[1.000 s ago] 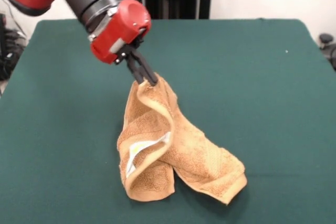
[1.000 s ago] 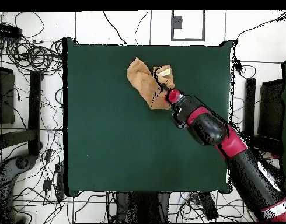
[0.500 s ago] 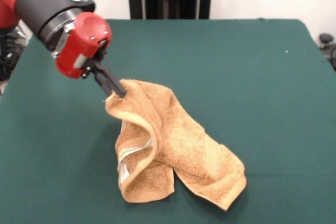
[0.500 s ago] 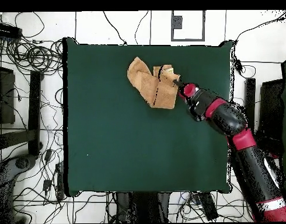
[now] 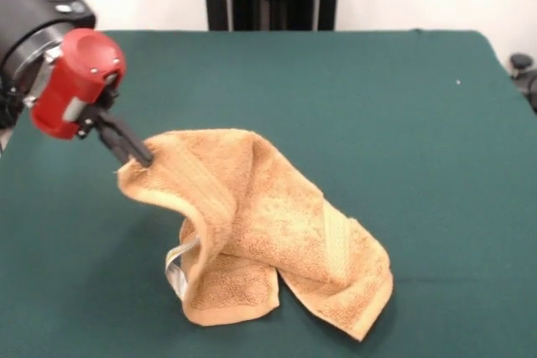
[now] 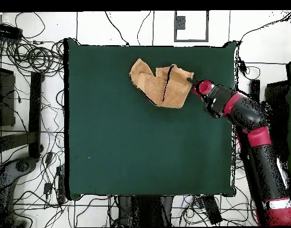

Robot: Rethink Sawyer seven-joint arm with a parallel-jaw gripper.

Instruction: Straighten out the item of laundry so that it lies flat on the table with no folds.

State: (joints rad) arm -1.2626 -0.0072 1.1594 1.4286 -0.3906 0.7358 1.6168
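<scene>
Mid-unfold: fingers (image 5: 141,157) closed on a towel (image 5: 268,224) corner, raised off the surface (image 5: 403,123). Folds trail beyond them; next, probably pull outward, lower.

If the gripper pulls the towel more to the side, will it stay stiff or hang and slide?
Probably floppy: the towel sags from the corner pinched by the gripper and is folded over itself. It looks light, since one corner grip lifts it. The terry may drag rather than slide freely on the felt-like table.
</scene>
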